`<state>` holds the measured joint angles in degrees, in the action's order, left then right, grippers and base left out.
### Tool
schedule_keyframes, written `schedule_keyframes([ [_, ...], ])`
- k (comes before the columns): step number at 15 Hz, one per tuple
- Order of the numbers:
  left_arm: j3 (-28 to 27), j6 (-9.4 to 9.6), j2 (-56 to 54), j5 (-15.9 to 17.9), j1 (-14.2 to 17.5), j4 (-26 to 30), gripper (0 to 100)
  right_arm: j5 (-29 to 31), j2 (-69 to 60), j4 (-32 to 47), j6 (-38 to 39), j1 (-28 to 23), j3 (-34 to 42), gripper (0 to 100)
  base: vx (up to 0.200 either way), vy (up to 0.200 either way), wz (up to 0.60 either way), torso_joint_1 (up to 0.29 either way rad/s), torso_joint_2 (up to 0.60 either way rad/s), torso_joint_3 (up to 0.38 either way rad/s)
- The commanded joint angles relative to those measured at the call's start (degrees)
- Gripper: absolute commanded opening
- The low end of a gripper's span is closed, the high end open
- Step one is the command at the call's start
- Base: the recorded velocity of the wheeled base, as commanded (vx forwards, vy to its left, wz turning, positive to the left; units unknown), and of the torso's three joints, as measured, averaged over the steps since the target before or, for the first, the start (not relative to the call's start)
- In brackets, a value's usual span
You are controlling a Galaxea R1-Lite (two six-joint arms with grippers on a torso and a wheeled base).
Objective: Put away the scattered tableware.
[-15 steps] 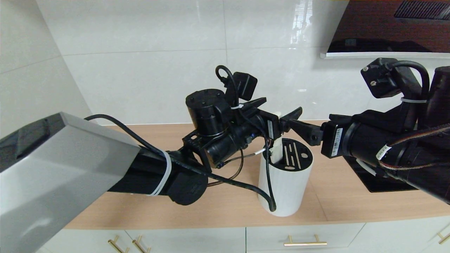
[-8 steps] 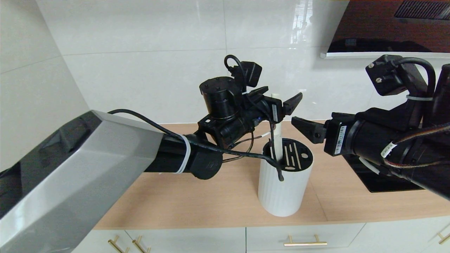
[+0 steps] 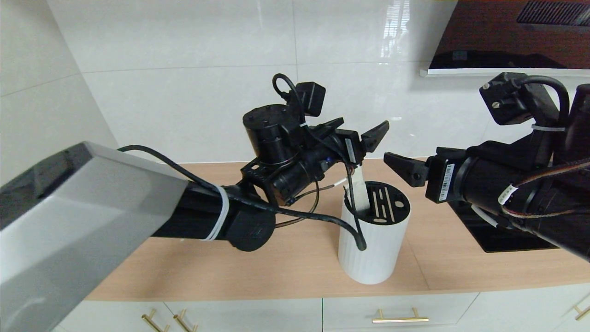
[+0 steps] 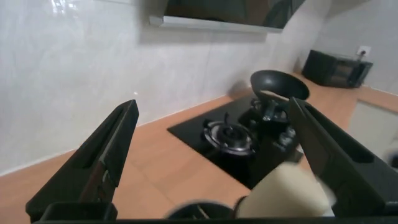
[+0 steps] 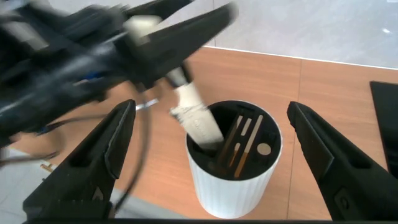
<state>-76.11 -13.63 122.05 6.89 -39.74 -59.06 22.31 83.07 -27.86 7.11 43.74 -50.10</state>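
A white ribbed utensil holder [image 3: 373, 244] with a black slotted top stands on the wooden counter. A cream-handled utensil [image 3: 360, 182] sits in it, leaning toward my left arm. My left gripper [image 3: 364, 124] hovers open just above the holder, and the handle's top [image 4: 283, 193] lies low between its spread fingers without being pinched. My right gripper [image 3: 391, 160] hangs open to the right of the holder, slightly above its rim. From the right wrist I look down on the holder [image 5: 230, 180] and the leaning utensil [image 5: 196, 115], between my own open fingers [image 5: 118, 143].
A black cooktop [image 3: 498, 240] lies in the counter right of the holder, with a burner [image 4: 230, 134] and a dark pan [image 4: 280, 84] on it. A range hood [image 3: 507, 37] hangs above it. White tiled wall behind. The counter's front edge [image 3: 258, 295] runs close below the holder.
My left gripper rose from the holder's top, then drew back left, and is now open over the utensil. The utensil leans more in the holder. The right arm barely shifted.
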Motion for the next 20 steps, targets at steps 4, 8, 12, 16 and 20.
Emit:
schedule_keyframes([
  [4, 12.1, -2.81, -7.6, 3.7, 0.6, -0.5, 100, 0.0, 0.3, 0.0, 0.0, 0.0, 0.1, 100, 0.0, 0.0, 0.0, 0.0, 0.0, 0.0],
  [8, 14.9, -5.09, -8.4, 6.5, 1.7, -0.2, 100, 0.0, 0.6, -0.1, 0.0, -0.3, 0.1, 100, 0.0, 0.0, 0.0, 0.0, 0.0, 0.0],
  [12, 15.0, -4.92, -5.6, 8.5, 2.3, 0.2, 100, 0.0, 0.5, 0.0, 0.0, -0.3, 0.1, 100, 0.0, 0.0, 0.0, 0.0, 0.0, 0.0],
  [16, 14.8, -4.65, -3.9, 8.8, 2.0, 0.0, 100, 0.0, 0.4, 0.0, 0.0, -0.3, 0.1, 100, 0.0, 0.0, 0.0, 0.0, 0.0, 0.0],
  [20, 12.6, -4.65, -3.8, 8.9, 1.7, 0.1, 100, 0.0, 0.8, -0.1, 0.0, -0.3, 0.1, 100, 0.0, 0.0, 0.0, 0.0, 0.0, 0.0],
])
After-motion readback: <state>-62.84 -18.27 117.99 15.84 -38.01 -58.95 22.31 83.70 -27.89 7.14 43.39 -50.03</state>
